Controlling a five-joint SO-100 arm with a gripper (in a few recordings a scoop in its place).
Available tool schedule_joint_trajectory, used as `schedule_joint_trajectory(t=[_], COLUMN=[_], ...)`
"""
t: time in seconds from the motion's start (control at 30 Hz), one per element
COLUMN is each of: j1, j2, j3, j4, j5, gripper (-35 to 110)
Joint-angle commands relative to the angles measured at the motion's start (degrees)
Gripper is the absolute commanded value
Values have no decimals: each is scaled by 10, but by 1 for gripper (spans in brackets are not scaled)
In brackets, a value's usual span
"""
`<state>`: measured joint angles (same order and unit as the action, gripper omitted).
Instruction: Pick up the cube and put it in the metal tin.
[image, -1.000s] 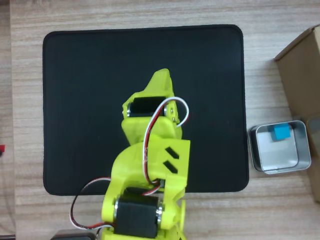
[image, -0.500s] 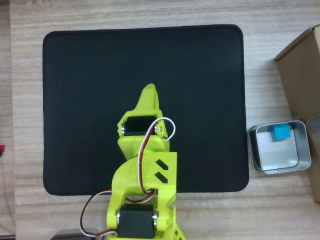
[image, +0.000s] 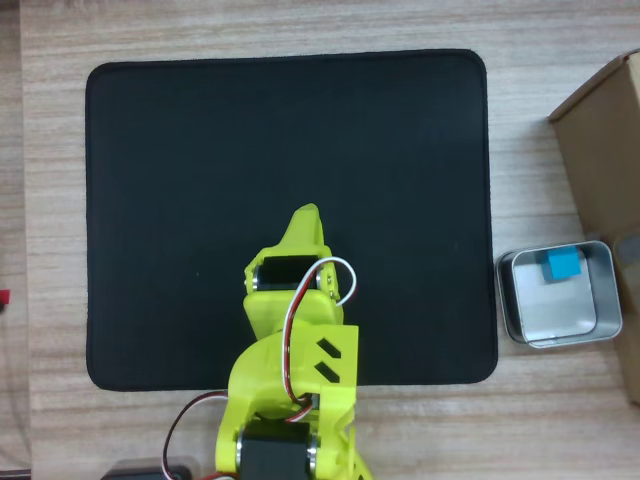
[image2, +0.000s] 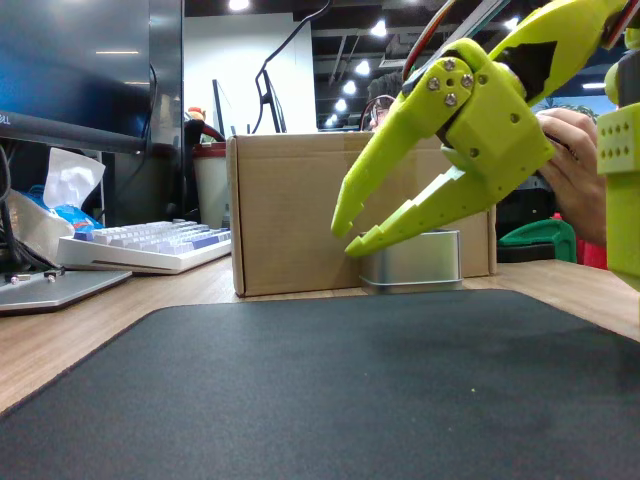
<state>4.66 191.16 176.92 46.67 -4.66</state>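
Note:
The sky-blue cube (image: 560, 265) lies inside the shiny metal tin (image: 604, 325), near its upper edge, at the right of the overhead view. In the fixed view the tin (image2: 412, 262) stands in front of the cardboard box, its inside hidden. My yellow-green gripper (image2: 347, 228) hangs above the black mat with its fingers shut and nothing between them. From above, the gripper (image: 303, 218) points up the picture over the lower middle of the mat, far left of the tin.
A black mat (image: 200, 150) covers most of the wooden table. A brown cardboard box (image: 605, 130) stands just above the tin at the right edge. In the fixed view a keyboard (image2: 150, 245) and a monitor sit at the left, and a person's hand (image2: 578, 165) shows at the right.
The arm has drawn back toward the picture's bottom and slightly left, away from the tin. The cube stays in the tin.

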Motion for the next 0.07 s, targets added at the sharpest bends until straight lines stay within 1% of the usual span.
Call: schedule_joint_trajectory(t=[0.0, 0.03], j1=[10, 10], j2=[15, 15], j3=[7, 7], j4=[8, 8], j5=[-9, -9], gripper=[0, 0])
